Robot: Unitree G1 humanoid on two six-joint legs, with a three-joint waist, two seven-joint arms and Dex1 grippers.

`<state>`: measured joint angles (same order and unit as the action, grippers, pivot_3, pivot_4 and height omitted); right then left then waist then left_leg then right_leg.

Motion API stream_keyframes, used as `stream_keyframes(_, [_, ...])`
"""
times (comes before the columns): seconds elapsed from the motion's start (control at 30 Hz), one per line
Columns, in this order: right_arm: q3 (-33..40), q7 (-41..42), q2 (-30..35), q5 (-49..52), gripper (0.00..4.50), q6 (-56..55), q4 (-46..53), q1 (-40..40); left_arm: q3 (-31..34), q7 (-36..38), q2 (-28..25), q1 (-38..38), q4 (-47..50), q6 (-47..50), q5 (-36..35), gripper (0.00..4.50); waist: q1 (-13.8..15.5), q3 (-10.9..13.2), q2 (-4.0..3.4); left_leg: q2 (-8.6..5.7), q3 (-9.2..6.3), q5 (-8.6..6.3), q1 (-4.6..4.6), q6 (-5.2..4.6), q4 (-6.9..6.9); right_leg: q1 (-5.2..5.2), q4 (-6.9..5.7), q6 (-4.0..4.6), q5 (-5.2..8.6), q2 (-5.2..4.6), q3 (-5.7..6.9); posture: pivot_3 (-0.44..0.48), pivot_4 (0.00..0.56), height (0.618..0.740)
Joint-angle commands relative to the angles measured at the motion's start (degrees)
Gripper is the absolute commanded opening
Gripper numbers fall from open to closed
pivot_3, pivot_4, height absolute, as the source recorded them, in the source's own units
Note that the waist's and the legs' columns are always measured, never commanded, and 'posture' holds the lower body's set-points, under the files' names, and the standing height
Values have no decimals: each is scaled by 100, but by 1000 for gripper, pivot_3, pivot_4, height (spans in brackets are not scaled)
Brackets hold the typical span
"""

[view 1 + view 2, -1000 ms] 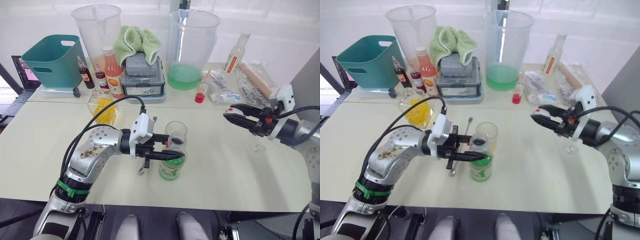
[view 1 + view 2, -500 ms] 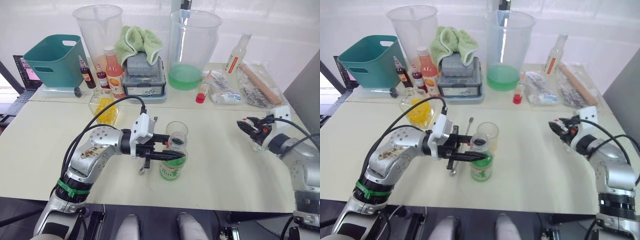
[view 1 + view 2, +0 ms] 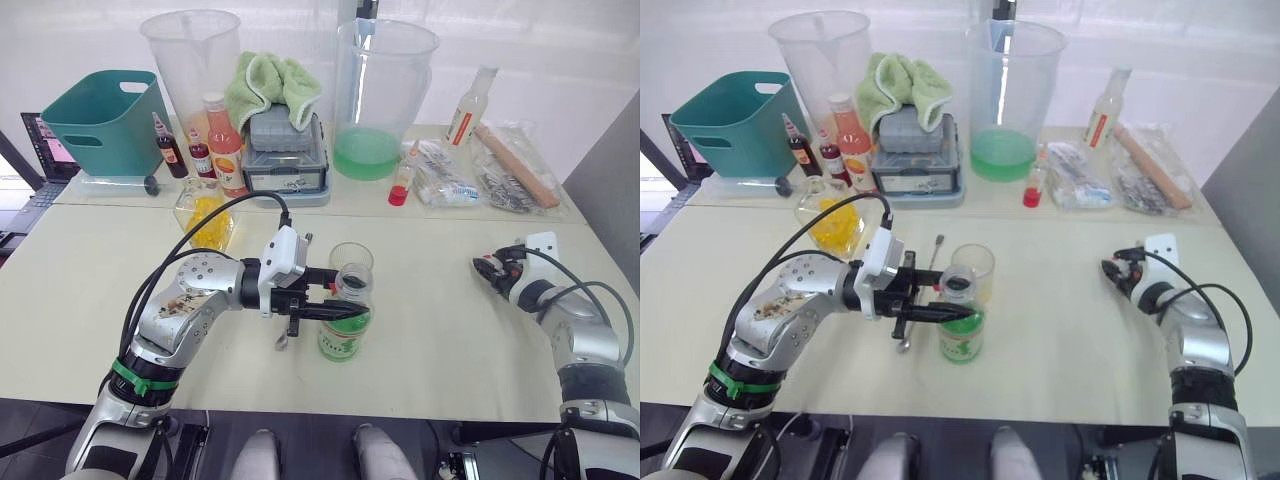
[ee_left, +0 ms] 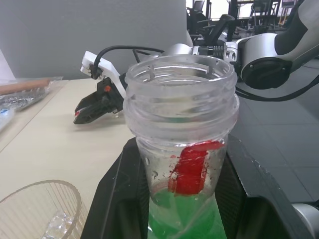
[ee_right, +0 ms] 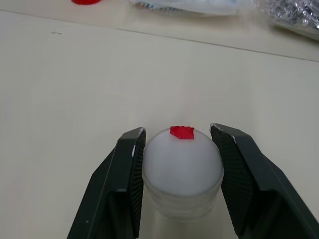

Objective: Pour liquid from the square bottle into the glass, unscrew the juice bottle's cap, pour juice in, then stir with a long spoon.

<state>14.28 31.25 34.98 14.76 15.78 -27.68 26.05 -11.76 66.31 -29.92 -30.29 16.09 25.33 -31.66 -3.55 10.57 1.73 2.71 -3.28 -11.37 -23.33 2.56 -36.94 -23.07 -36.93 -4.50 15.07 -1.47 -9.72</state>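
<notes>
Your left gripper (image 3: pixel 340 308) is clamped on the neck of the juice bottle (image 3: pixel 345 325), which stands upright on the worktop (image 3: pixel 440 320) with its mouth open. Your right gripper (image 5: pixel 180 164) is low at the right side of the worktop, its fingers closed around the cap (image 5: pixel 182 172); in the wrist view the cap looks to be resting on the surface, though contact is hard to confirm.

The relation that matters next: the glass (image 3: pixel 351 261) stands just behind the juice bottle, away from you, nearly touching it. So the pour goes forward over a very short gap, and the left arm already has the bottle. The bottle's long axis is vertical now and must tip toward the glass. The long spoon (image 3: pixel 923 293) lies beside the bottle, partly under the left gripper; the square bottle (image 3: pixel 205 214) sits further back on the left
</notes>
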Motion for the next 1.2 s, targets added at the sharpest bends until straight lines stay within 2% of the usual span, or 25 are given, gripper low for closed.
stream_keyframes(0.03, [114, 108, 37, 94, 2622, -135, 120, 131, -150, -31, -53, 75, 2, 99, 148, 1280, -8, 0, 0, 0, 0, 0, 1, 0, 0, 1, 0, 0, 0, 0, 0, 0, 150, 728])
stream_keyframes(0.23, [208, 252, 129, 183, 4480, -52, 262, 198, -140, 3, -80, 91, 21, 121, 133, 1280, -11, 0, 0, 0, -1, 0, 2, 0, 0, 2, 0, 0, 0, 0, 0, 0, 150, 728])
stream_keyframes(0.4, [307, 395, 183, 345, 4480, 9, 696, 189, -114, 12, -124, 133, 69, 132, 120, 1280, -25, 0, 0, 0, -1, 0, 1, 0, 0, 2, -1, -1, 0, 0, 0, 0, 150, 728])
stream_keyframes(0.6, [367, 831, 457, 835, 4480, 716, 1877, -144, 107, -151, -290, 275, 284, 467, -99, 1280, -41, 0, -1, 0, -2, 0, 1, 0, 1, 1, -2, -2, 1, 1, 0, 0, 150, 728])
stream_keyframes(0.77, [319, 1410, 670, 1810, 4480, 1816, 3193, -324, 640, -376, -548, 397, 744, 954, -701, 1280, -122, 2, -4, 6, -2, -1, 0, -1, 6, -7, -6, -1, 1, 6, 0, 0, 150, 728])
stream_keyframes(0.9, [267, 1809, 935, 2474, 4480, 2546, 3865, -320, 1152, -541, -806, 398, 1191, 1308, -1327, 1280, -183, 4, -4, 8, -4, -2, -2, -2, 10, -12, -12, 2, 5, 8, 0, 0, 150, 728])
stream_keyframes(1.1, [112, 2228, 1234, 2974, 4480, 3097, 4220, -182, 2044, -921, -1213, 417, 1489, 1834, -2226, 1280, -182, 9, -2, 6, -3, -1, -9, -2, 7, -16, -8, 0, 5, 6, 0, 0, 150, 728])
stream_keyframes(1.2, [23, 2334, 1172, 3299, 4480, 3353, 4274, -10, 2514, -574, -1782, 702, 1080, 1673, -1987, 1280, -210, 10, -1, 7, -3, -2, -8, -2, 9, -20, -8, 1, 6, 7, 1, 0, 150, 728])
